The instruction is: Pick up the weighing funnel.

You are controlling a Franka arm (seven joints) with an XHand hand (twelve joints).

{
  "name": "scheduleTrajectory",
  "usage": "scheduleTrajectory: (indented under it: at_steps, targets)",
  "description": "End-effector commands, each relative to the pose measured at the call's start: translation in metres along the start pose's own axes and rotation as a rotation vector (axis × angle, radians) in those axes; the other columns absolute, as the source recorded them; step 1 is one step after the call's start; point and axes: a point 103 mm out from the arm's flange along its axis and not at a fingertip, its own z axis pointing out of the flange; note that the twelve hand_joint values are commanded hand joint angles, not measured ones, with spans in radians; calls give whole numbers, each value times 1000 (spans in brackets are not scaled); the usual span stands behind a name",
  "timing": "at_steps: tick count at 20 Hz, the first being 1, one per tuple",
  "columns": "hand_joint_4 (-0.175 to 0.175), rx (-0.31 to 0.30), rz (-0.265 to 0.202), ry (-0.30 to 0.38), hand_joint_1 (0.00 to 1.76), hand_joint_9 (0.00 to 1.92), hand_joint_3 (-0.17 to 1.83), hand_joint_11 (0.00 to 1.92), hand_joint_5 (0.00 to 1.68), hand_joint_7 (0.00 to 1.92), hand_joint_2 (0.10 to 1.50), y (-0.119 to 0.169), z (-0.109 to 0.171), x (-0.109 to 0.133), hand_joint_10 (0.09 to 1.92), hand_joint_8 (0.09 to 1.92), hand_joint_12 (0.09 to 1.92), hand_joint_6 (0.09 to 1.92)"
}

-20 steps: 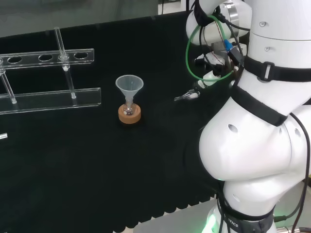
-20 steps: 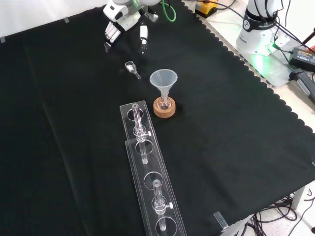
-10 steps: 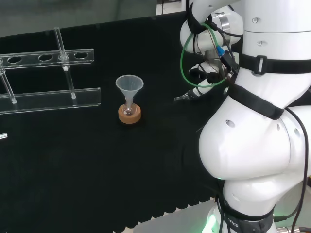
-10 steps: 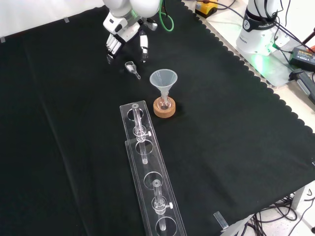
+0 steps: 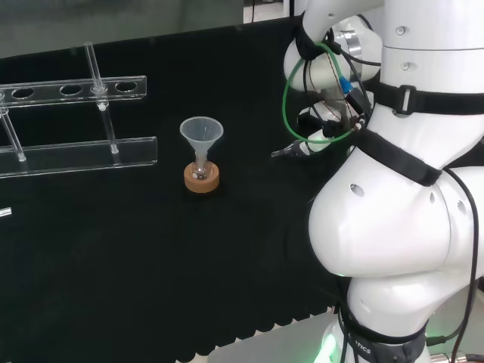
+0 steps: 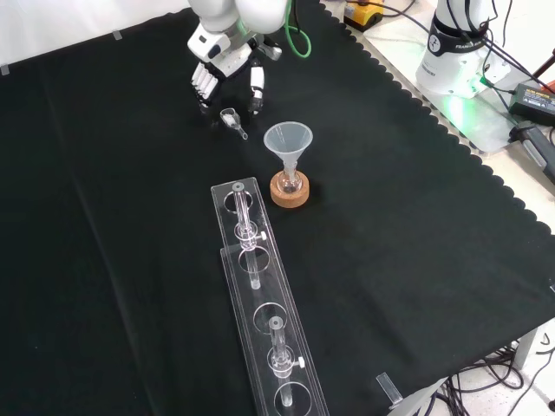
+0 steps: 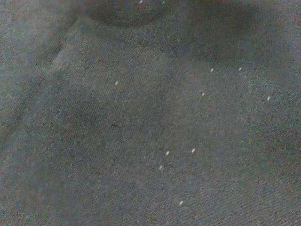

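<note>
Weighing funnel (image 6: 231, 119) lies on black-clothed counter (image 6: 416, 225) near funnel (image 6: 288, 139): up-left of funnel in front view, right of funnel (image 5: 201, 133) in head view. Hand (image 6: 227, 78) poised just beyond it from funnel, spread wide, fingers (image 6: 204, 87) and thumb (image 6: 257, 88) pointing down either side, gripping nothing; contact unclear.

Even, seemingly overhead light; dim wrist view.

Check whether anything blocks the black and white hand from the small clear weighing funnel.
Nothing visible does. In the front view the black and white hand, fingers straight, hangs right by the small clear weighing funnel; the big cone-shaped funnel stands apart.
</note>
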Motion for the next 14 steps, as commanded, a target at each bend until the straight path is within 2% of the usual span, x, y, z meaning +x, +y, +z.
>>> scheduleTrajectory:
  at_steps: [1, 10, 14]
  targets:
    - [-161, -42, 15, -12, 433, 553, 6, 500, 461, 548, 800, -7, 4, 3, 857, 954, 1434, 802]
    - [-160, -28, 21, 26, 432, 566, 6, 506, 453, 568, 803, 8, 18, 7, 859, 979, 1429, 914]
    - [-160, -56, 29, 33, 432, 567, 6, 506, 456, 581, 803, 11, 22, 6, 860, 986, 1429, 928]
